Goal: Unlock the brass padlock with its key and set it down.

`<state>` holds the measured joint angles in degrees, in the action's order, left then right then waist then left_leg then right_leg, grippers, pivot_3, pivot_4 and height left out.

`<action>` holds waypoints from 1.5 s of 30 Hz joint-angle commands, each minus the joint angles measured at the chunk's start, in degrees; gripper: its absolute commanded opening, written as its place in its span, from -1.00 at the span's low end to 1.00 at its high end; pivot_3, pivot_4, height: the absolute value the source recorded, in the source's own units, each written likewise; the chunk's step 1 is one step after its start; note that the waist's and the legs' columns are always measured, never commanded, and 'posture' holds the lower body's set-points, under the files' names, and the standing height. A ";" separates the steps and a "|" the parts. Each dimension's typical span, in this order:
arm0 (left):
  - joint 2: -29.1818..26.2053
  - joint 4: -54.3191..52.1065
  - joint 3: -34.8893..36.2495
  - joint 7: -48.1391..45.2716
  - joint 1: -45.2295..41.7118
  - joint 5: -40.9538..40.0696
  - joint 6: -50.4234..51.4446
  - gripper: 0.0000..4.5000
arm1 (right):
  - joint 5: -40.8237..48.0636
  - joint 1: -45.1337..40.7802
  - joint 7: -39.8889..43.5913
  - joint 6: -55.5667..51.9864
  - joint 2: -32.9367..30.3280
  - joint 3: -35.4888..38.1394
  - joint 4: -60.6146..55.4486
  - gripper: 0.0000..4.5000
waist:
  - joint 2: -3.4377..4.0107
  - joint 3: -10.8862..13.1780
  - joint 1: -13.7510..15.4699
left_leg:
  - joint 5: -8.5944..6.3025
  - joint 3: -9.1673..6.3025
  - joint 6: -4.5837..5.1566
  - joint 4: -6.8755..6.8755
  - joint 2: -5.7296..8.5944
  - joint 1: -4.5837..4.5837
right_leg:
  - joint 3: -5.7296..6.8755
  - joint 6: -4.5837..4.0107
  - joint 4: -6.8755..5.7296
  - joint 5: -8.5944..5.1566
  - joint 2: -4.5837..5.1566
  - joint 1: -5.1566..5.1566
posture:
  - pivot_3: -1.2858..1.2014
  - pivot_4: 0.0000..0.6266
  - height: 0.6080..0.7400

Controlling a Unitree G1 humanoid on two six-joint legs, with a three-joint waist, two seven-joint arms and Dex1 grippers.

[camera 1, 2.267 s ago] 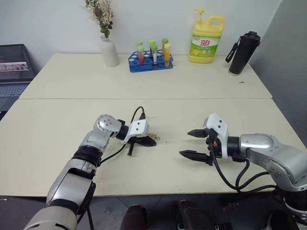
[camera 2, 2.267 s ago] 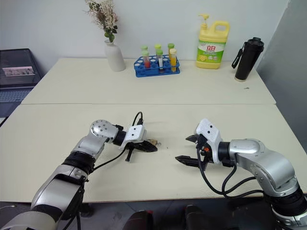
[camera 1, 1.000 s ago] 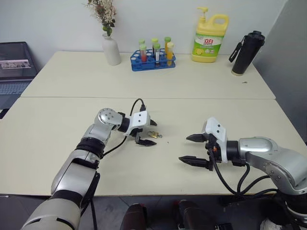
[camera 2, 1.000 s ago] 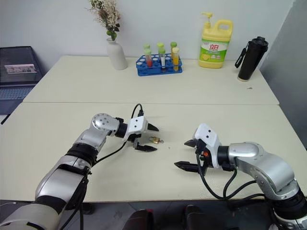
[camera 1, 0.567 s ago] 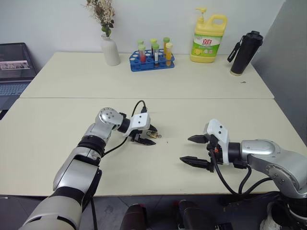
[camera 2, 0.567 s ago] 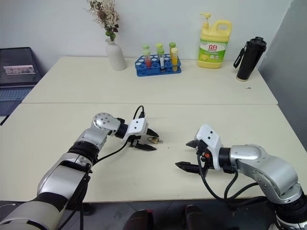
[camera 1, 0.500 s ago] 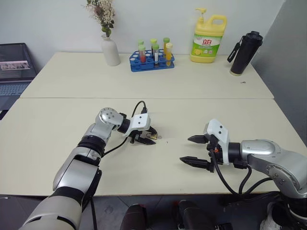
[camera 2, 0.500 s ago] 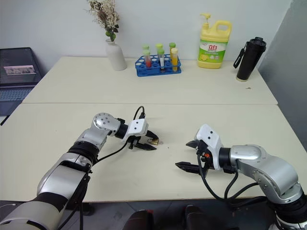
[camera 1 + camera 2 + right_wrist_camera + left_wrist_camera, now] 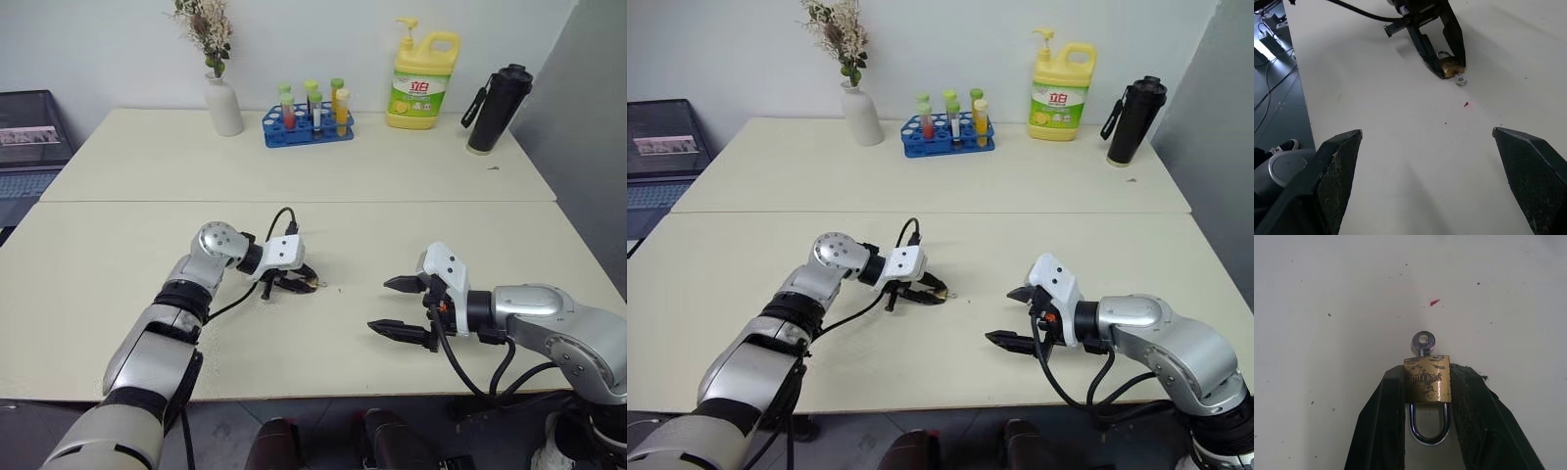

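Left gripper (image 9: 1427, 391): we clamp the brass padlock (image 9: 1427, 379) by its sides.
Key (image 9: 1423, 341): we see it sticking out of the padlock.
Right gripper (image 9: 399, 306): we hold its fingers spread wide, empty.

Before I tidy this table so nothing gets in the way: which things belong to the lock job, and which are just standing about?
Part of the job:
- brass padlock, pinched in the left tool
- key, sticking out of the padlock
- right tool, open, waiting nearby

Standing about:
- vase
- test tube rack
- detergent jug
- black bottle

Cream tables (image 9: 392, 176), white wall (image 9: 323, 39)
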<state>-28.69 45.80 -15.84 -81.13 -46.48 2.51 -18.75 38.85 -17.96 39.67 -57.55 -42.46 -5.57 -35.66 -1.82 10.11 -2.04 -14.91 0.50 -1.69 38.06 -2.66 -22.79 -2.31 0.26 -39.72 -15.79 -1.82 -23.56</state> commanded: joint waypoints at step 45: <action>-12.65 -35.06 8.02 42.51 15.34 14.26 -40.06 -0.58 | -1.78 -6.38 10.59 16.75 10.04 0.58 13.06 1.00 | 0.01 0.02 0.29 | 0.01 0.09 -0.01 -0.01 0.00 -0.03 | 0.01 -0.23 0.17 0.18 0.66 0.08 | 0.03 -0.52 1.00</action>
<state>-40.58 11.43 -8.10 -40.31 -30.16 16.79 -57.86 34.63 -22.61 50.63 -39.27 -32.83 -6.70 -22.50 -1.81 10.13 -1.75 -14.90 0.59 -1.70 38.05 -2.66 -22.80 -2.32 0.03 -39.57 -15.60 -1.16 -23.48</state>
